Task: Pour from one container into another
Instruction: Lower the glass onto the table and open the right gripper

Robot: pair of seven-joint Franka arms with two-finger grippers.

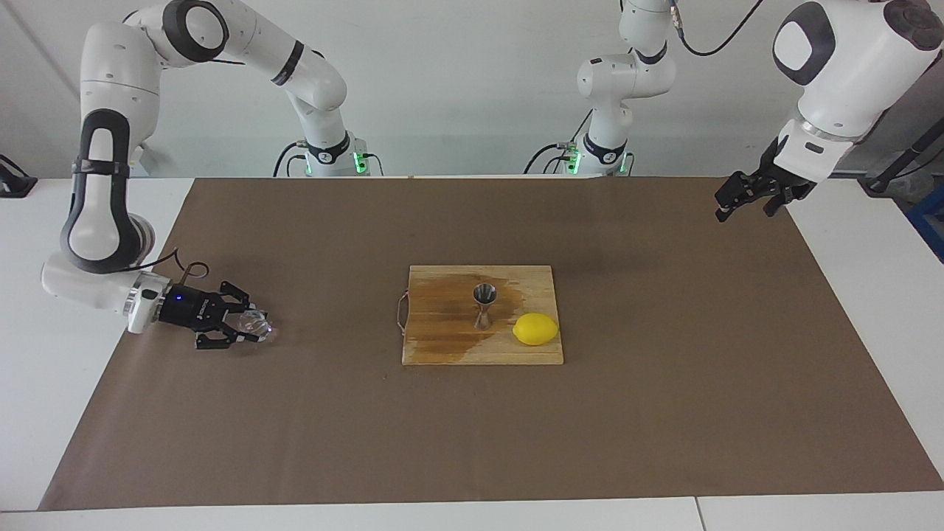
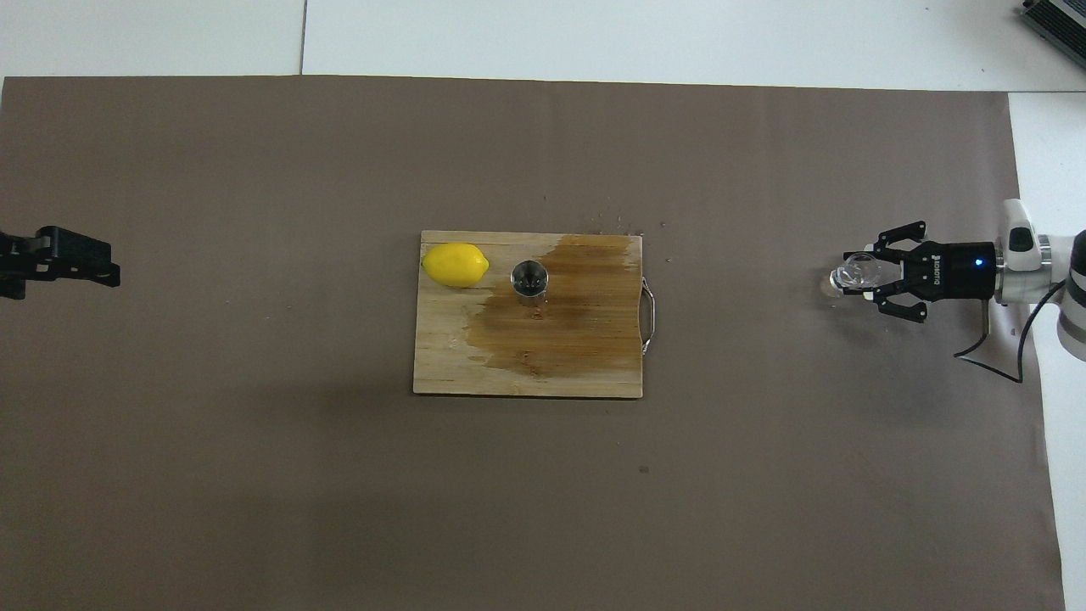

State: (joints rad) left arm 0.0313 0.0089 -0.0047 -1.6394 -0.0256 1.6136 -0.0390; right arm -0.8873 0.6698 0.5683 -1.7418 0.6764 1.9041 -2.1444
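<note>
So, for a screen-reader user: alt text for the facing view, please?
The right gripper holds a glass cup roughly upright, low over the brown mat. A jigger and lemon sit on a wet board; the left gripper waits, open.

Looks like a robotics lab: two white arms point(image 1: 110, 184) bolted at a white worktop point(image 1: 848, 295) covered in brown paper point(image 1: 664, 405), bare walls.

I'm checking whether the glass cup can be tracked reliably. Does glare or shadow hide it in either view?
Facing view: the glass cup in the right end effector reads as a pale glint on the brown paper, edges faint. Overhead view: the cup shows bright highlights and throws a light patch on the paper; no shadow covers it.
</note>
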